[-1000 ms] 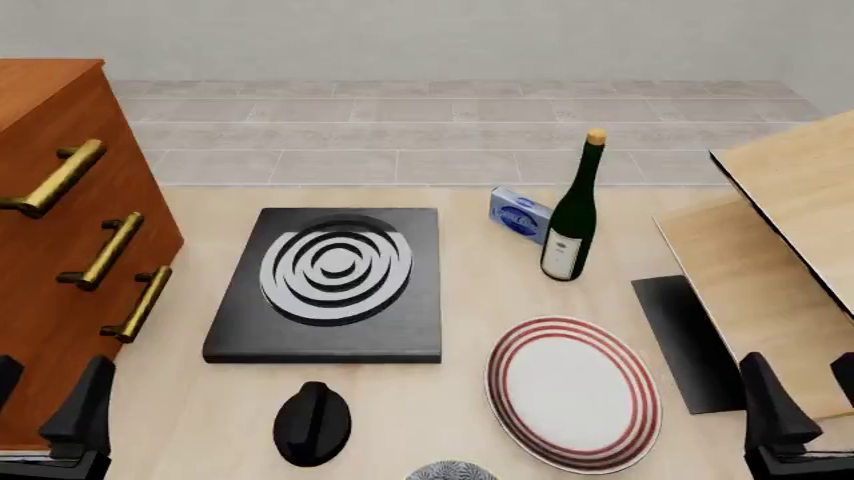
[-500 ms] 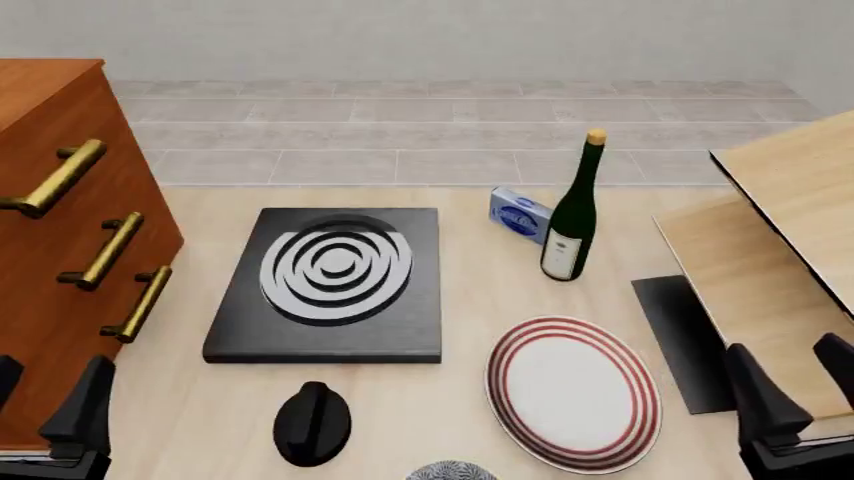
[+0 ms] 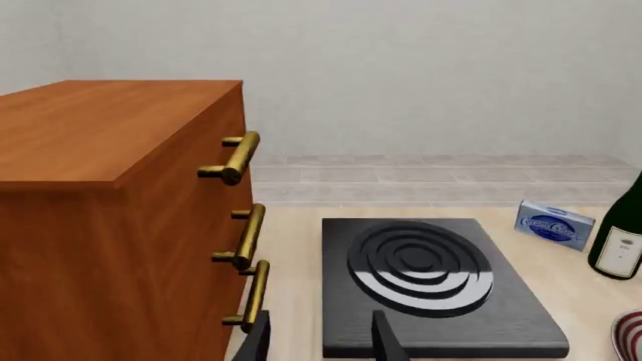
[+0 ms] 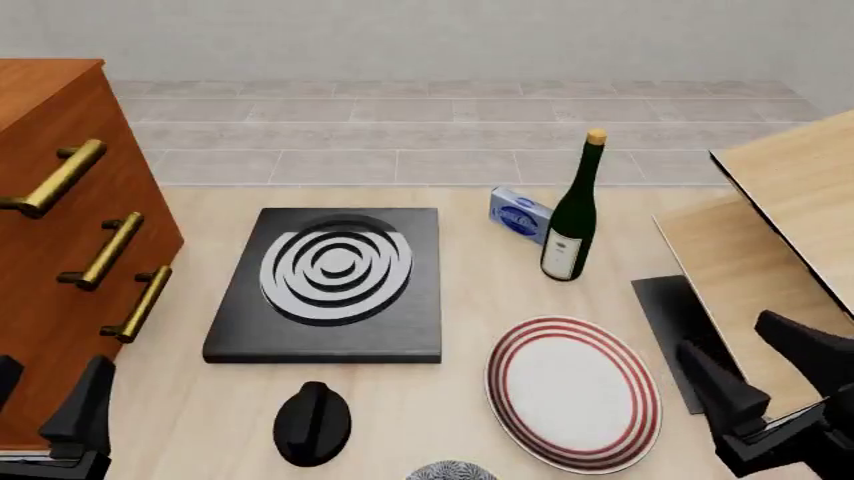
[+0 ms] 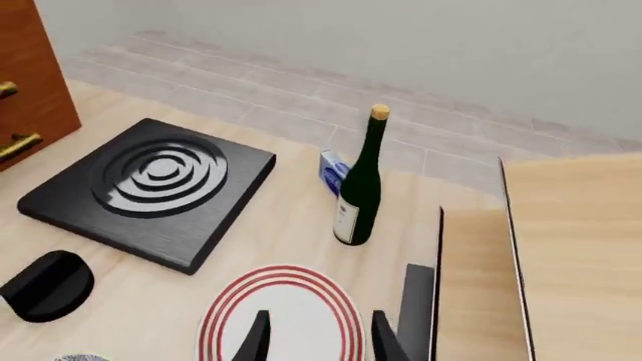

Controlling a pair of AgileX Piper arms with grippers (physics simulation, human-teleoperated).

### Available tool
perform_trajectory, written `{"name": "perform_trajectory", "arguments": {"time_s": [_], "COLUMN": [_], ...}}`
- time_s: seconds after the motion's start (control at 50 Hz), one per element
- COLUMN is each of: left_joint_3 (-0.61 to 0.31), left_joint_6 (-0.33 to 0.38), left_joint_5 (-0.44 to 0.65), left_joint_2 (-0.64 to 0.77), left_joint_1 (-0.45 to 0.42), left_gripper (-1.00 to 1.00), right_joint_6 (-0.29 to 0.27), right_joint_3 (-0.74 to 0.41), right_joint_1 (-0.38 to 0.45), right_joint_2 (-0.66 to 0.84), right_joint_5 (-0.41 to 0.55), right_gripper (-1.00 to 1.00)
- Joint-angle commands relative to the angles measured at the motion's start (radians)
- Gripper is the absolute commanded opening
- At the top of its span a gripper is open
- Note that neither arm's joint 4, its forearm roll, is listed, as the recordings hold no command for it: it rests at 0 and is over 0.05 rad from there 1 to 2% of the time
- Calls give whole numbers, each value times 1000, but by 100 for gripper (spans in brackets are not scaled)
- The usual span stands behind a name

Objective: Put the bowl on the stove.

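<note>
the bowl [image 4: 450, 471] sits at the desk's [image 4: 481, 300] near edge, well apart from the stove [image 4: 328, 284]. right hand [image 4: 761, 372] spread wide, empty; left hand [image 3: 319, 338] parted, empty.

Black stove [image 4: 327, 287], silver-white rings

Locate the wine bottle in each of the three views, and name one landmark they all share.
Front view: the wine bottle stands upright right of centre, beyond the red-ringed plate.
Left wrist view: only part of it shows, cut off by the picture's edge.
Right wrist view: it stands whole near the centre, the blue box beside it.
Shared landmark: the stove shows in all three.
</note>
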Motion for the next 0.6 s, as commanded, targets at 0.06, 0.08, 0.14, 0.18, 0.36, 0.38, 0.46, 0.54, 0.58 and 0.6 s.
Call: {"name": "perform_trajectory", "arguments": {"time_s": [0.06, 0.08, 0.14, 0.18, 0.36, 0.38, 0.46, 0.54, 0.58, 0.6], "left_joint_3": [0, 0, 0, 0, 0, 0, 0, 0, 0, 0], "left_joint_6": [0, 0, 0, 0, 0, 0, 0, 0, 0, 0], "left_joint_5": [0, 0, 0, 0, 0, 0, 0, 0, 0, 0], "left_joint_2": [0, 0, 0, 0, 0, 0, 0, 0, 0, 0], "left_joint_1": [0, 0, 0, 0, 0, 0, 0, 0, 0, 0], "left_gripper": [100, 100, 100, 100, 100, 100, 100, 100, 100, 100], "right_joint_6": [-34, -28, -45, -48, -74, -71, -76, -64, -62, -53], "right_joint_3": [-54, -58, -63, -76, -95, -100, -101, -115, -116, -119], "right_joint_1": [154, 176, 198, 233, 297, 298, 320, 356, 373, 406], "right_joint_2": [69, 85, 91, 105, 158, 159, 195, 232, 257, 287], "right_joint_5": [108, 110, 123, 141, 168, 174, 168, 155, 145, 125], "right_gripper": [100, 100, 100, 100, 100, 100, 100, 100, 100, 100]}}
